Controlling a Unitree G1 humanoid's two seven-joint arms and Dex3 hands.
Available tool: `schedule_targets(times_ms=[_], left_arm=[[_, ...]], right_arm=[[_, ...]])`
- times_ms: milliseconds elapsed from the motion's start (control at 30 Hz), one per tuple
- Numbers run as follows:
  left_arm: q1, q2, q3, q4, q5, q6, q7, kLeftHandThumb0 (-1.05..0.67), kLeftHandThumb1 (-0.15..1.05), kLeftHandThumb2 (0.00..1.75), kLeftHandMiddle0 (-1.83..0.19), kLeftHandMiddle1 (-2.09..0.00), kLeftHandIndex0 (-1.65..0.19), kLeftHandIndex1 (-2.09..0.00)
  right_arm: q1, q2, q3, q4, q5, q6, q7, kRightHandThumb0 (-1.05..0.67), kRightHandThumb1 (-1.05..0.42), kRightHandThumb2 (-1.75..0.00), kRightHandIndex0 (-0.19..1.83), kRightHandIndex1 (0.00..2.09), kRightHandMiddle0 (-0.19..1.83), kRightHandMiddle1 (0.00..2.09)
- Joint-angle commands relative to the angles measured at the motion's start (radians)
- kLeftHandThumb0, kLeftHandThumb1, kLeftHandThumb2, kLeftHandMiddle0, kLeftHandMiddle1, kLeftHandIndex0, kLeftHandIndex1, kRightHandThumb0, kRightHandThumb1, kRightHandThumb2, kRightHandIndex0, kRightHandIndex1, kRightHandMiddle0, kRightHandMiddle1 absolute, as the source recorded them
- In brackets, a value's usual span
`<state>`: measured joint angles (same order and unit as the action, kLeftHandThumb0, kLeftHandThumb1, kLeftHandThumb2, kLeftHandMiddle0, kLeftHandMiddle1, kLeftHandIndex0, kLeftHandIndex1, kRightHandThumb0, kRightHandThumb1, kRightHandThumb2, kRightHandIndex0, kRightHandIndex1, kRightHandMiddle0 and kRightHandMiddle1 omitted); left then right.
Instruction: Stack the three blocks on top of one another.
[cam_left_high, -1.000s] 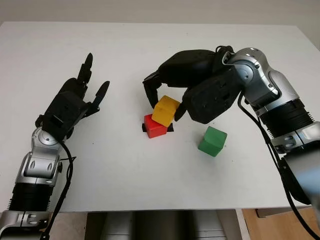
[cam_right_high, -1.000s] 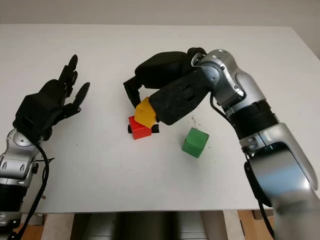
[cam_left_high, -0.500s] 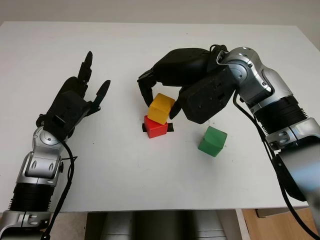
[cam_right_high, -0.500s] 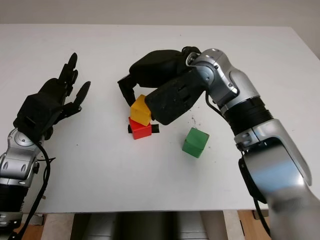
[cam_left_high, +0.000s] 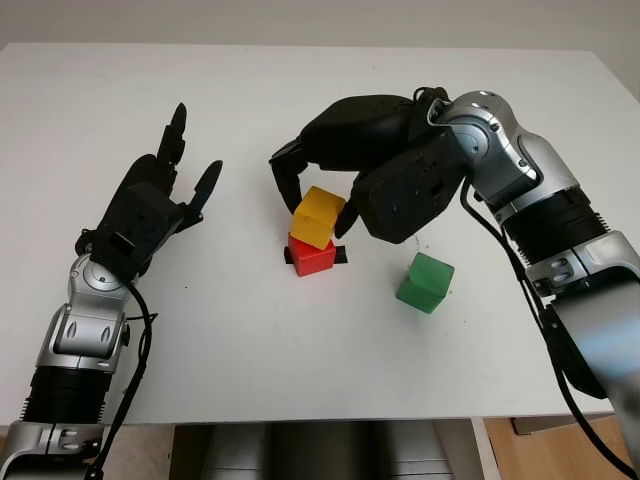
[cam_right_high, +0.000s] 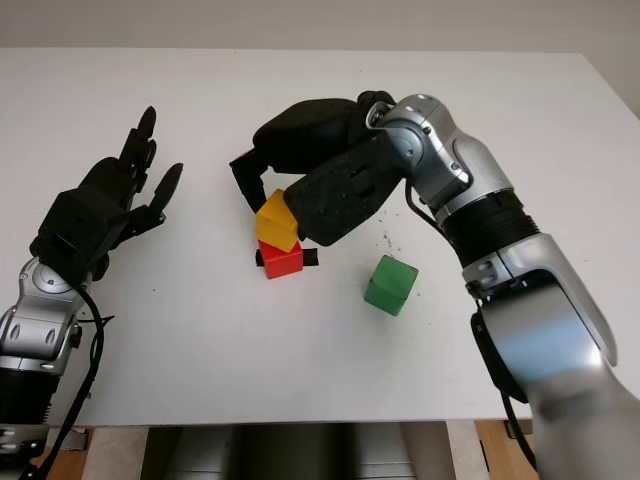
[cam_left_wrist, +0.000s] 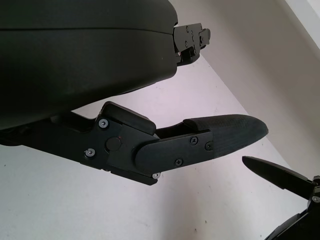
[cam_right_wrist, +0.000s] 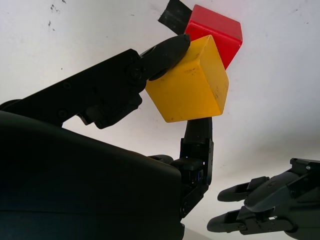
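Yellow block, shifted leftward to just above red block, within right robot hand.

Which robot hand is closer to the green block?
The right. The right hand grips the yellow block above the red block, near the green block. The left hand is open, far across the table.

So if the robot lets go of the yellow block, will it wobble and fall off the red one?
Probably it stays, but it might wobble. The yellow block looks stiff, with flat faces, so it shouldn't roll. It is held a bit askew above the red block, pinched by the right hand, so it could tip.
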<state>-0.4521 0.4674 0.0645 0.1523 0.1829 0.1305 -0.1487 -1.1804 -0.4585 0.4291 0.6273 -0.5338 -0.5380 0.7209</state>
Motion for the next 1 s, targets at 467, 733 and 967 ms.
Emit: schedule_targets(times_ms=[467, 733, 967], left_arm=[[0.019, -0.004, -0.006, -0.007, 0.018, -0.017, 0.003, -0.86, 1.05, 0.69, 0.15, -0.05, 0.17, -0.05], [0.022, -0.004, -0.009, -0.012, 0.028, -0.013, 0.008, -0.85, 1.05, 0.69, 0.17, -0.05, 0.17, -0.05], [0.026, -0.005, -0.006, -0.016, 0.023, -0.012, 0.006, -0.85, 1.05, 0.69, 0.16, -0.06, 0.17, -0.05]], right_arm=[[-0.003, 0.006, 0.021, 0.003, -0.003, -0.003, 0.001, -0.41, -0.92, -0.05, 0.30, 0.05, 0.43, 1.51], [0.004, 0.010, 0.027, 0.011, 0.007, -0.006, 0.007, -0.42, -0.92, -0.05, 0.29, 0.05, 0.43, 1.50], [0.019, 0.015, 0.021, 0.002, 0.031, 0.033, 0.032, -0.48, -0.91, -0.05, 0.24, 0.03, 0.32, 1.48]])
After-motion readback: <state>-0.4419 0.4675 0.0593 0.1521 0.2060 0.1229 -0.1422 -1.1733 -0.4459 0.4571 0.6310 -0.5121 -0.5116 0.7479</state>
